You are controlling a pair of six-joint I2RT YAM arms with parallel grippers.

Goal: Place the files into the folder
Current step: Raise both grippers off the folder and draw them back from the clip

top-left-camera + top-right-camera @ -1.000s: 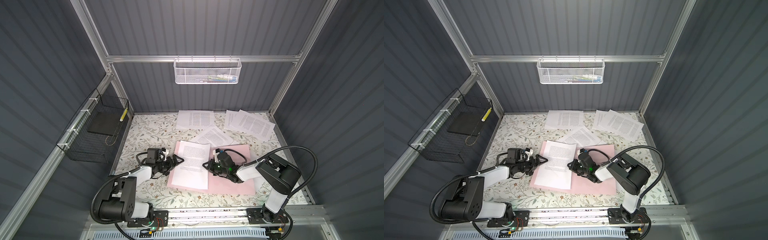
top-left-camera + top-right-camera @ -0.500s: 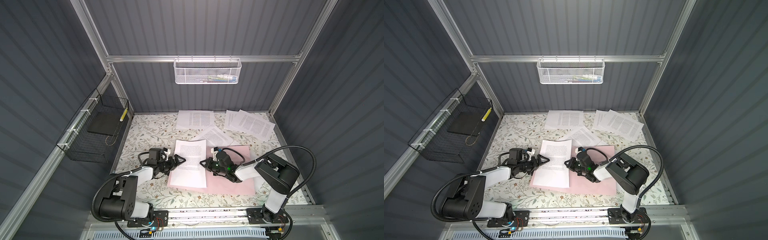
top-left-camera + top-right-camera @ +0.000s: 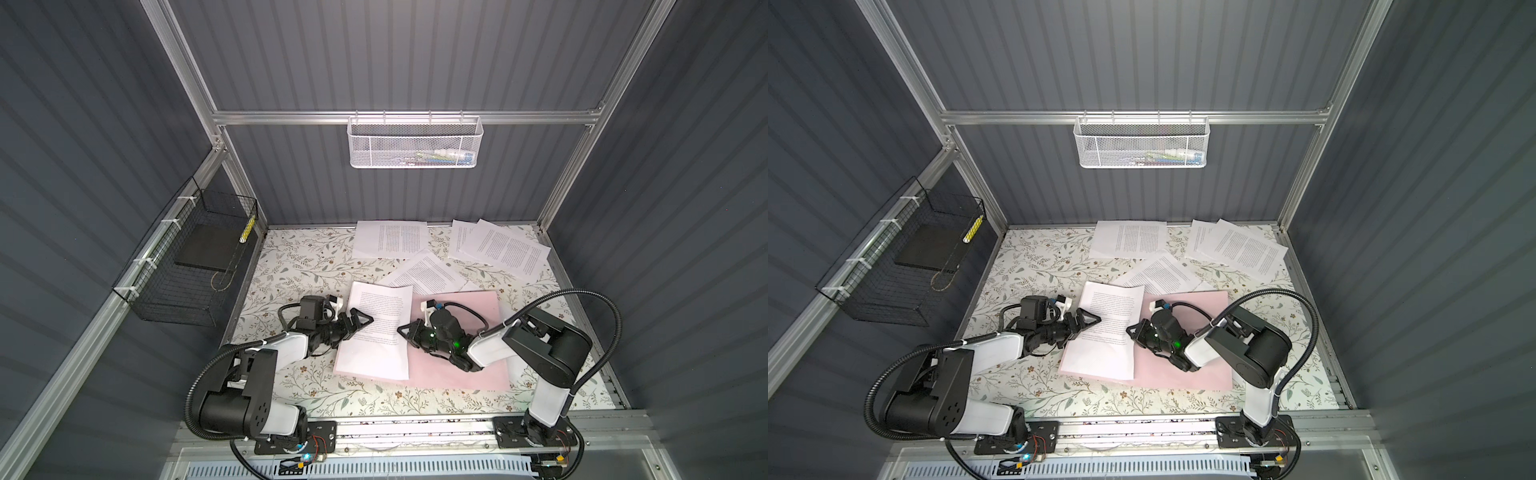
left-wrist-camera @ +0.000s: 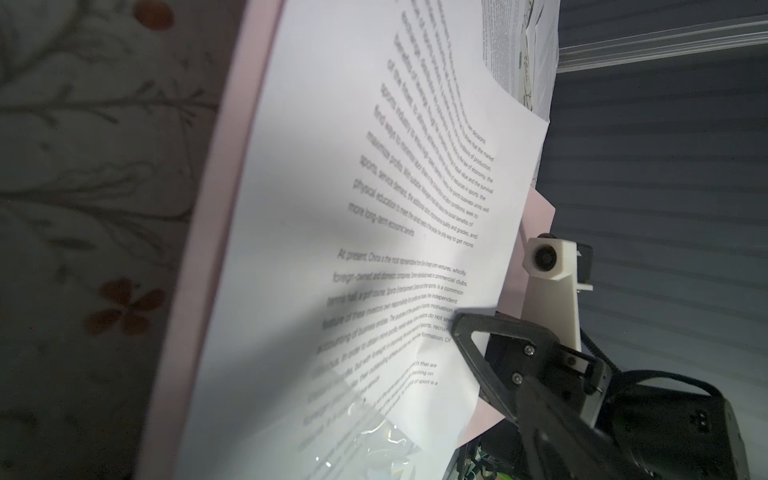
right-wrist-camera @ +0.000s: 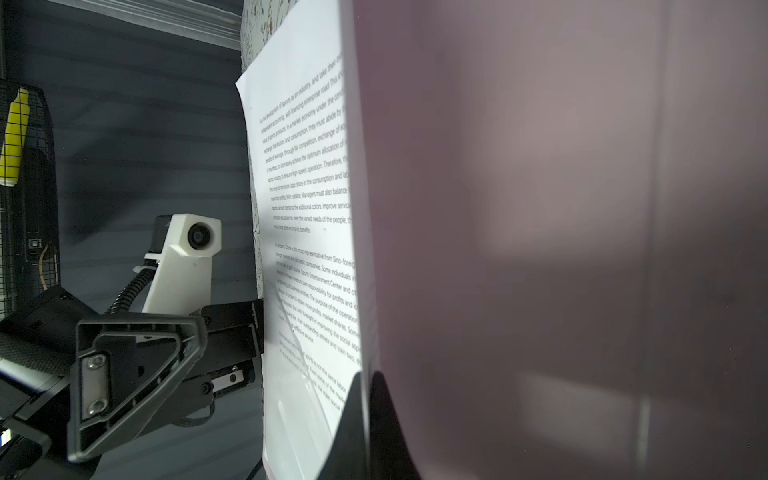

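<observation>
The pink folder (image 3: 461, 353) (image 3: 1187, 361) lies open and flat on the flowered table. One white printed sheet (image 3: 376, 336) (image 3: 1104, 336) (image 4: 332, 232) (image 5: 299, 232) rests on its left half. My right gripper (image 3: 404, 331) (image 3: 1130, 330) (image 5: 368, 399) lies low over the folder, shut on that sheet's right edge, where the paper wrinkles. My left gripper (image 3: 359, 323) (image 3: 1089, 321) is open, its tips at the sheet's left edge. Several more files (image 3: 390, 243) (image 3: 498, 249) (image 3: 428, 274) lie toward the back of the table.
A black wire basket (image 3: 187, 266) on the left wall holds a flat black slab and a yellow item. A white mesh basket (image 3: 415, 141) hangs on the back wall. An aluminium rail (image 3: 415, 428) runs along the table's front.
The sheet has slid a little left, with my right gripper following it. My left gripper has stayed open beside it.
</observation>
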